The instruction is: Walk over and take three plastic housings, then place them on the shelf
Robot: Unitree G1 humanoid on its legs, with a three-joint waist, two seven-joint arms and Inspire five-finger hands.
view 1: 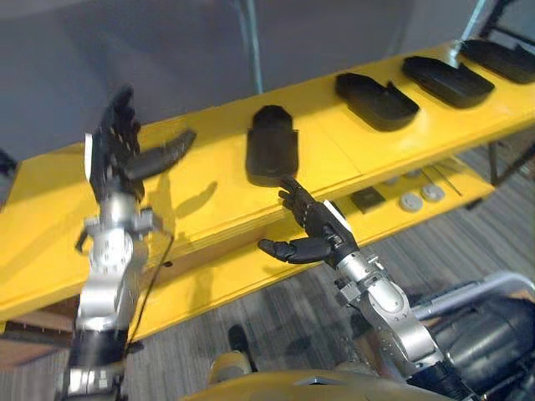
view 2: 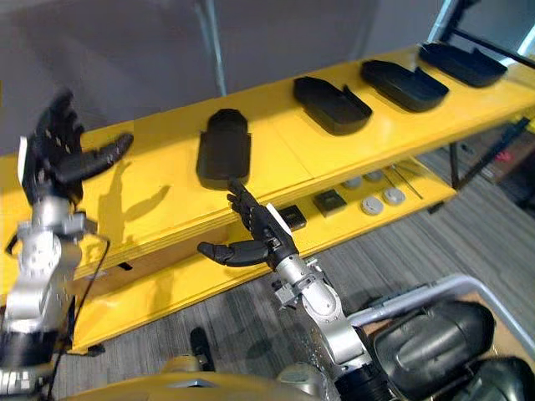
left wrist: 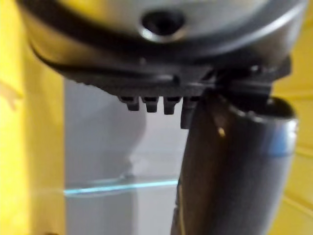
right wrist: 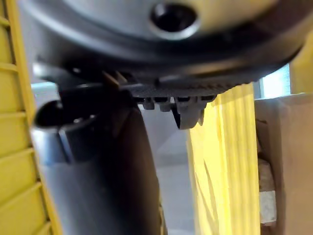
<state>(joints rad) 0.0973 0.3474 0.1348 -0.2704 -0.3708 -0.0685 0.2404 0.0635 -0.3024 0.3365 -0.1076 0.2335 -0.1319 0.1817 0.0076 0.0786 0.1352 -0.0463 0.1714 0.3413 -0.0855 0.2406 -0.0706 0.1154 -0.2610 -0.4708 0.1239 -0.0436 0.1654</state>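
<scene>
— Well, what is the biggest thing from where you stand?
— The grey wall [view 1: 167, 50] behind, and the grey striped carpet [view 1: 284, 309] underfoot. Then there's the long yellow shelf [view 1: 209, 180] running off to the robot's right, with a lower board [view 1: 209, 276] beneath it and a metal post [view 1: 251, 42] rising behind.
— And the housings?
— Four black ones sit in a row on the top board. The nearest housing [view 1: 272, 146] lies flat, its long axis running from the front edge towards the wall, narrower end at the back. The second housing [view 1: 376, 100], third housing [view 1: 447, 79] and fourth housing [view 1: 501, 58] sit further right, each also lying crosswise, hollow side up.
— Anything in the way?
— The shelf's front edge, really. The right hand [view 1: 313, 230] is in front of that edge and slightly above it. Its fingers are spread and its thumb is out sideways, with the fingertips up by the nearest housing's near end. I can't tell whether they touch it.
— The other one?
— The left hand [view 1: 113, 150] is raised over the left part of the top board. Its fingers point towards the wall and its thumb points towards the housings, apart from them.
— Smaller bits?
— On the lower board there's a dark square piece [view 1: 368, 199], with round grey discs [view 1: 410, 201] just beside it.
</scene>
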